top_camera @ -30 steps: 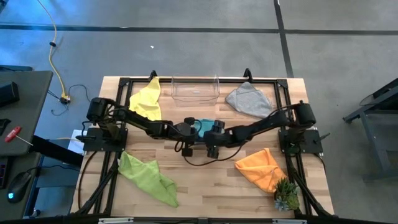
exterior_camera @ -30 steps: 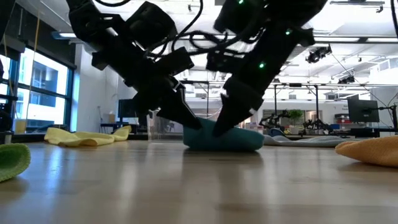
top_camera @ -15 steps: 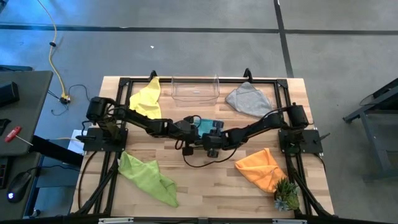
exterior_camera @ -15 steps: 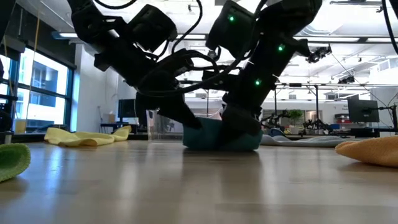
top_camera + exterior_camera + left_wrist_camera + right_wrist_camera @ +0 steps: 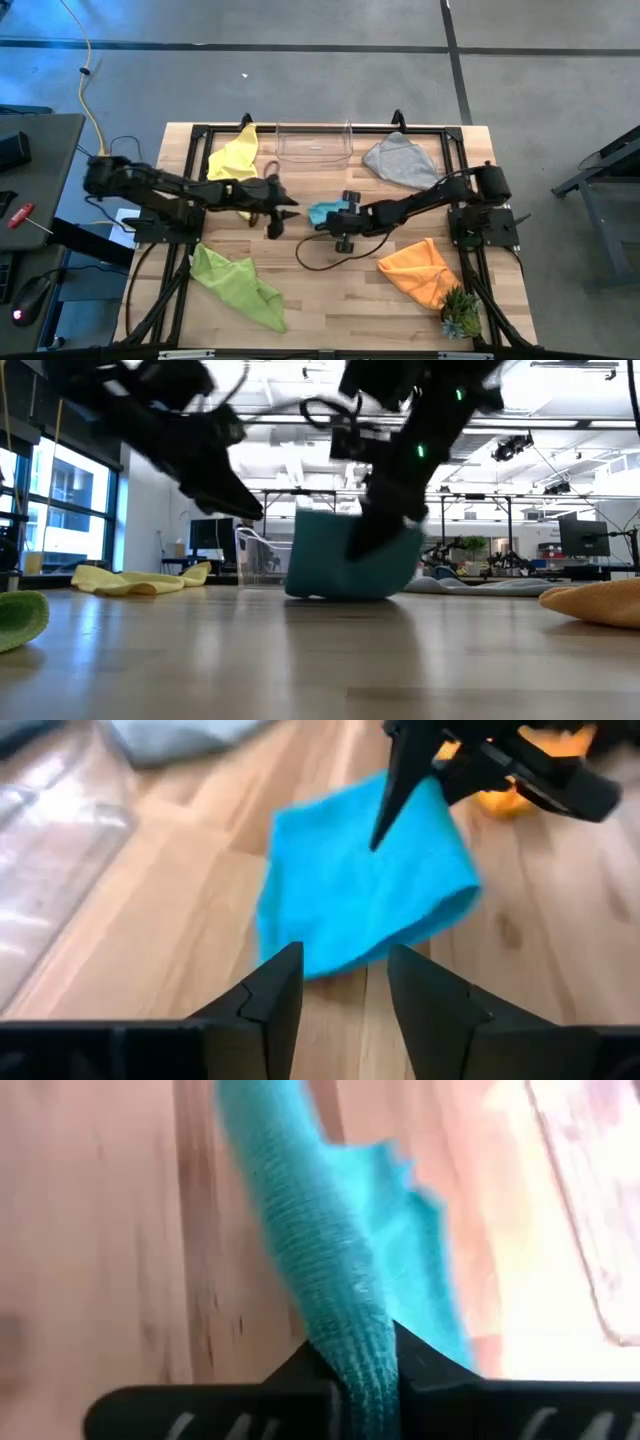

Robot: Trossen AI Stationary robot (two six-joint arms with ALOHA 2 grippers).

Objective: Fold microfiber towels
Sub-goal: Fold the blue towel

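The right end effector (image 5: 333, 215) is clenched on one edge of the teal towel (image 5: 323, 211), near the middle of the table (image 5: 330, 280). In the right wrist view the cloth (image 5: 345, 1280) is pinched between the fingers and runs out ahead of them as a raised ridge. The low view shows the towel (image 5: 345, 555) lifted on the gripped side while its lower edge rests on the wood. The grip appears placed at the edge so that half can be carried over the other.

The left end effector (image 5: 285, 205) stands just beside the towel on the yellow towel's (image 5: 236, 160) side, released and holding nothing. Its wrist view shows the fingers (image 5: 268, 995) parted with bare wood between them and the teal cloth (image 5: 360, 880) lying beyond. It looks to be clear of the cloth so the right arm can work alone.

The lime towel (image 5: 238, 285), grey towel (image 5: 400, 160) and orange towel (image 5: 420, 270) lie crumpled toward the table's corners, well apart from the work. The clear bin (image 5: 313, 145) sits at the far edge; a plant (image 5: 460, 315) stands beside the orange towel. Judged state: one fold under way, the others not yet started.
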